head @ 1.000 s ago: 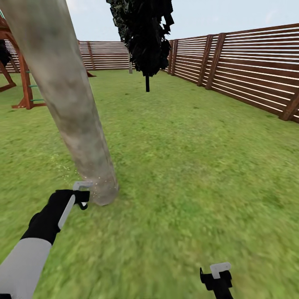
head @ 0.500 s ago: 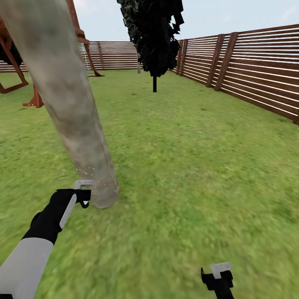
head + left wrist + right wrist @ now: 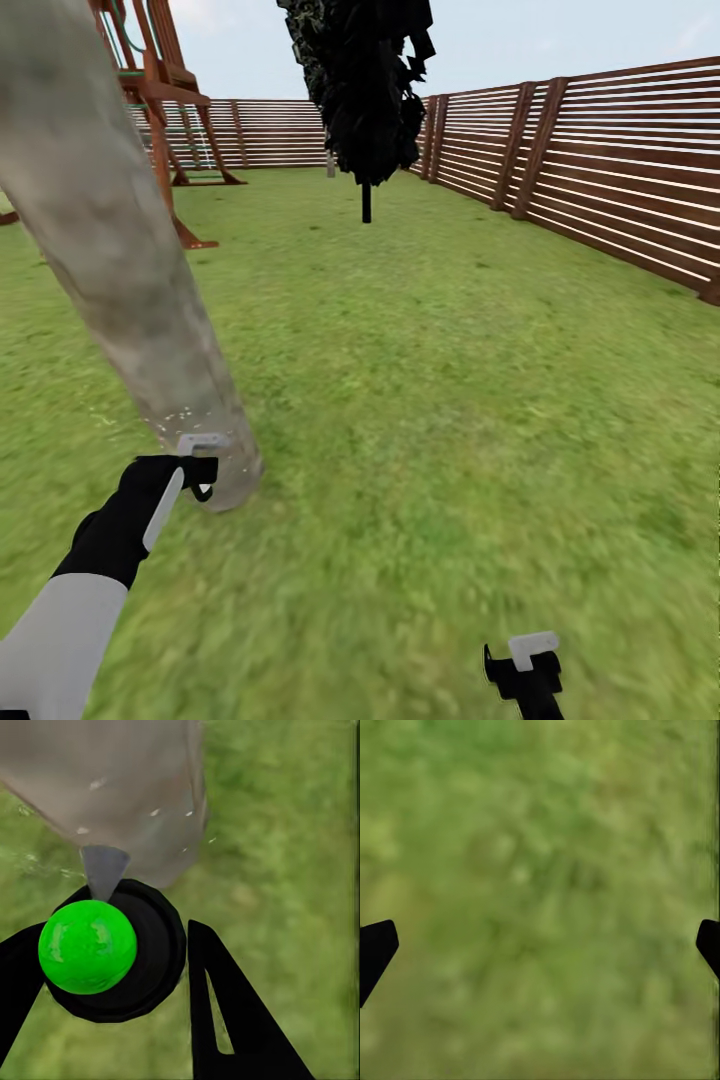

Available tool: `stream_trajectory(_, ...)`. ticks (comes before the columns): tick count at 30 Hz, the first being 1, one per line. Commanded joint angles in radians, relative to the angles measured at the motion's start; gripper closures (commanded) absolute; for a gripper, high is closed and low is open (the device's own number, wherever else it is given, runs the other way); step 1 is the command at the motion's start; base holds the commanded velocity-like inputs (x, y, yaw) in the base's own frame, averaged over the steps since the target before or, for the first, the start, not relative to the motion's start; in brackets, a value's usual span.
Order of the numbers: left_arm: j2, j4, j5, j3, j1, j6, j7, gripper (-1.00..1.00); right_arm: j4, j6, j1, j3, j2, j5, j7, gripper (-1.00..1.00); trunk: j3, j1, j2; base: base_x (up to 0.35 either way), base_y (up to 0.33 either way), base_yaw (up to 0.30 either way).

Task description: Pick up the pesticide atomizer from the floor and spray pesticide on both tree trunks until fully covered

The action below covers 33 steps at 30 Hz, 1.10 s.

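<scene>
Garden: a green lawn [image 3: 450, 400] runs out before me to a brown slatted fence [image 3: 610, 190] along the far side and my right, under a pale blue sky.
Play frame: a red-brown wooden frame [image 3: 160, 110] stands far off to my left, partly behind the trunk.
Small tree: a thin-stemmed tree with dark foliage [image 3: 362, 90] stands well back near the fence corner.
Tree trunk: a thick column of mottled grey-brown bark [image 3: 120, 260] rises from the grass just ahead of my left arm; it leans across the head view toward the upper left.
Pesticide: tiny white specks [image 3: 185, 412] dot the bark low on the trunk; the left wrist view shows a few more [image 3: 154, 812].
My left tool [image 3: 200, 470]: held close to the foot of the trunk, closed around the atomizer.
Atomizer: in the left wrist view its round black body with a bright green cap [image 3: 88, 946] sits between my two dark fingers [image 3: 225, 1012], its grey nozzle pointed at the trunk.
My right tool [image 3: 540, 952]: low at my right side over bare grass, fingertips spread wide, nothing between them.
</scene>
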Motion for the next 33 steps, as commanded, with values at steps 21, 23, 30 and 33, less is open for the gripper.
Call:
stream_trajectory(21, 0.002, 0.023, 0.018, 0.001, 0.083, -0.059, 0.085, 1.00, 0.001, -0.004, -0.001, -0.007, 0.002, 0.011, -0.003, -1.00, -0.001, 0.000, 0.000, 0.126, -0.252, 0.220)
stream_trajectory(23, 0.002, 0.053, 0.017, 0.002, 0.111, -0.108, 0.086, 1.00, 0.001, -0.004, -0.001, -0.007, 0.002, 0.011, -0.003, -1.00, -0.001, 0.000, 0.000, 0.145, -0.255, 0.210)
stream_trajectory(30, 0.005, 0.244, 0.015, 0.022, 0.116, -0.259, 0.088, 1.00, 0.001, -0.004, -0.001, -0.007, 0.000, 0.011, -0.003, -1.00, -0.001, 0.000, 0.000, 0.151, -0.255, 0.016)
stream_trajectory(33, 0.012, 0.274, 0.017, 0.024, 0.116, -0.264, 0.087, 1.00, 0.001, -0.004, -0.001, -0.008, 0.000, 0.011, -0.003, -1.00, -0.001, 0.000, 0.000, 0.163, -0.255, 0.000)
